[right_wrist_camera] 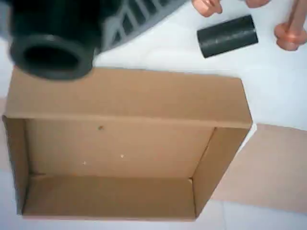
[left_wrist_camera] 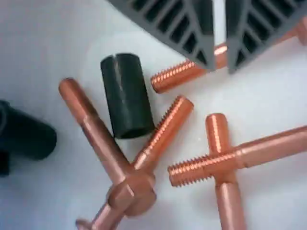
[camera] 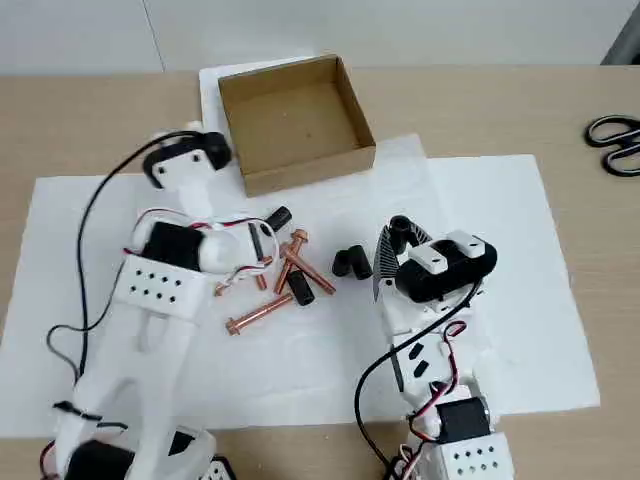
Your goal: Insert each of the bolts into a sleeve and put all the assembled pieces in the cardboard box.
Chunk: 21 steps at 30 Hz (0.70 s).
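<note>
Several copper bolts (camera: 292, 268) lie crossed on the white paper in front of the cardboard box (camera: 295, 120), with black sleeves (camera: 300, 288) among them. My left gripper (camera: 265, 245) hangs low over this pile. Its grey ribbed fingers (left_wrist_camera: 192, 33) are almost together, nothing between them, and their tips stand just above one bolt (left_wrist_camera: 175, 76). A loose sleeve (left_wrist_camera: 125, 95) lies next to that bolt. My right gripper (camera: 398, 236) is shut on a black sleeve (right_wrist_camera: 50, 45), held above the paper near the box (right_wrist_camera: 129, 96), hollow end toward the wrist camera.
Two more sleeves (camera: 350, 262) lie together between the arms, and another one (camera: 278, 216) lies close to the box's front wall. Scissors (camera: 615, 145) rest on the bare table at the far right. White paper (camera: 500, 220) covers the work area.
</note>
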Each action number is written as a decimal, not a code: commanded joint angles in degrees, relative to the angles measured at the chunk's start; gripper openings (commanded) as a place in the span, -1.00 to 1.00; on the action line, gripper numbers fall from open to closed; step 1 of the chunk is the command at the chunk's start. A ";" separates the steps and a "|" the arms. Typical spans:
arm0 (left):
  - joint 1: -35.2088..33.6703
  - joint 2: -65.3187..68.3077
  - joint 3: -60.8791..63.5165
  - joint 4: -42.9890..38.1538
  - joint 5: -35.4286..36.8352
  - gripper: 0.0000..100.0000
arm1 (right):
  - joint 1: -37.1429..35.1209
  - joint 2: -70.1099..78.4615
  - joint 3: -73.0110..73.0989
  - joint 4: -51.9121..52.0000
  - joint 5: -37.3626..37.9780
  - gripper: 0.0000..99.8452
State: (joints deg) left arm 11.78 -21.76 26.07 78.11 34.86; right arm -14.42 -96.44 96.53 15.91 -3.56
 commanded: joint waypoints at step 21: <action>-3.60 25.32 -23.25 9.85 -3.96 -0.98 | 0.57 -0.75 0.26 0.22 -0.18 -0.99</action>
State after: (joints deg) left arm 10.20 3.47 7.16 84.70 29.93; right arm -14.42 -96.44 96.53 16.09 -3.56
